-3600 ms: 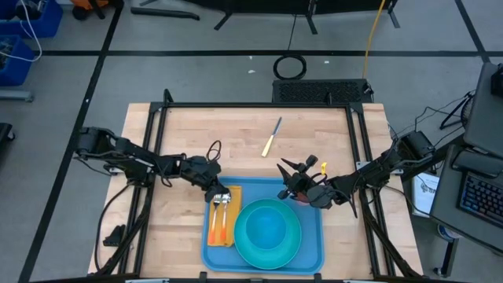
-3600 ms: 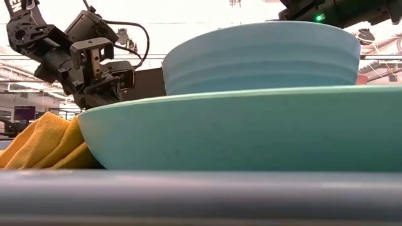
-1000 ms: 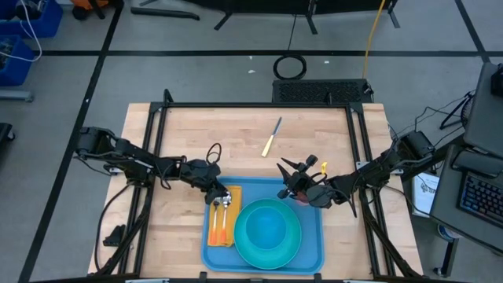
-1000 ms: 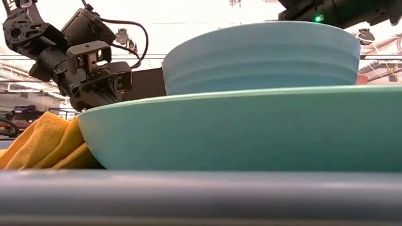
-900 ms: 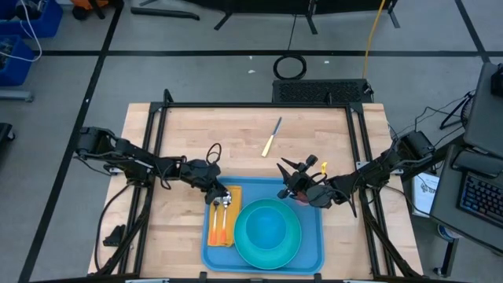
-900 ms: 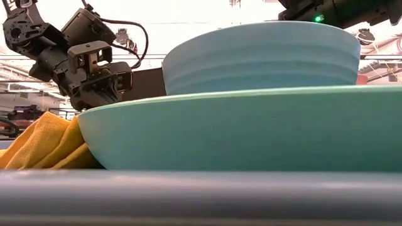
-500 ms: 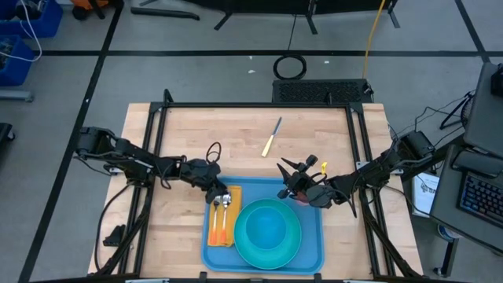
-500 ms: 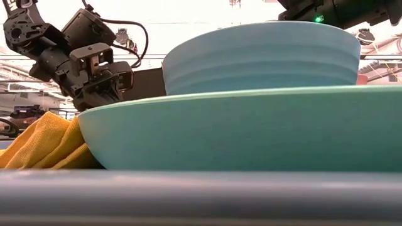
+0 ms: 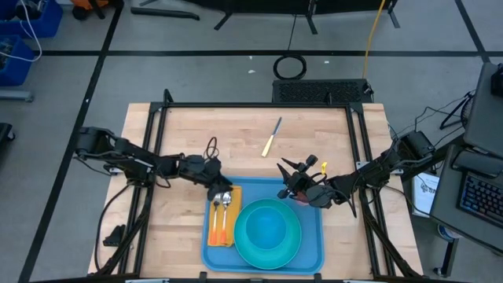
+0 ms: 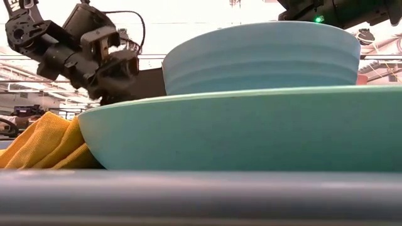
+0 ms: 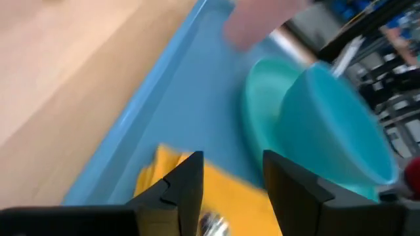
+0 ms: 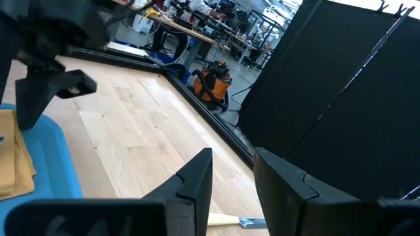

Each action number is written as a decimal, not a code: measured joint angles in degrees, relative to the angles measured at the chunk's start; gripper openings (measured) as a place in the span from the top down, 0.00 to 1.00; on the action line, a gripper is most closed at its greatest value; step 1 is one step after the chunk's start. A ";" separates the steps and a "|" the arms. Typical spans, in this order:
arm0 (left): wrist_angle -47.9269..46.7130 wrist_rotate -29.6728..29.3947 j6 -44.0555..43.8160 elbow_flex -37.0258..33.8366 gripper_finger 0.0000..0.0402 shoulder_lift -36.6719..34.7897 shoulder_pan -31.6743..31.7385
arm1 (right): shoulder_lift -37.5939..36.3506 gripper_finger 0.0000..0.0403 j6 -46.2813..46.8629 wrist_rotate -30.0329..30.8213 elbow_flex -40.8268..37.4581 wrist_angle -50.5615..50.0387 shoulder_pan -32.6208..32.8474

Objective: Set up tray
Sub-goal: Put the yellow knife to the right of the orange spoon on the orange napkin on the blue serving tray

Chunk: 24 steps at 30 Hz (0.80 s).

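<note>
Cutlery (image 9: 222, 203), napkin (image 9: 219, 229) and plate (image 9: 268, 233) already sit on your tray (image 9: 314, 253) at the desk's (image 9: 236, 134) near edge; the knife (image 9: 272, 136) remains outside. Both hands, left (image 9: 218, 185) and right (image 9: 288, 182), hang open, empty.

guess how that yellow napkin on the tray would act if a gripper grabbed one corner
The napkin looks like soft cloth: in the low view it bunches in folds beside the plate, so it would probably droop rather than stay flat. It likely weighs little. The fork and spoon lie on it, so lifting a corner would likely shift or spill them onto the tray.
</note>
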 joint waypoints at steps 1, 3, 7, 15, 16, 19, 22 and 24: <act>1.16 -0.02 0.72 0.00 0.60 -0.45 0.00 | 0.00 0.75 -0.04 0.00 0.00 0.00 0.00; 2.25 -0.45 1.78 0.43 0.60 -1.15 0.01 | 0.00 0.75 -0.10 0.00 0.00 0.00 0.00; 2.01 -2.26 4.32 2.02 0.60 -3.77 0.76 | 0.00 0.75 -0.34 0.00 0.00 0.00 0.00; -4.13 -2.49 9.94 10.41 0.60 -5.28 6.02 | 0.00 0.75 -0.90 0.07 -0.02 0.55 0.00; -7.29 -2.18 10.88 12.17 0.60 -5.28 6.91 | 0.00 0.75 -1.04 0.07 -0.02 0.76 0.00; -19.80 -2.71 12.60 18.09 0.60 -5.24 9.53 | -0.01 0.75 -1.21 0.11 -0.02 0.90 0.00; -30.02 -3.21 15.54 23.52 0.60 -5.24 12.04 | 0.00 0.75 -1.44 0.13 -0.02 0.92 0.00; -34.13 -1.89 17.98 26.58 0.60 -5.24 13.98 | -0.02 0.75 -1.45 0.19 -0.02 0.90 0.00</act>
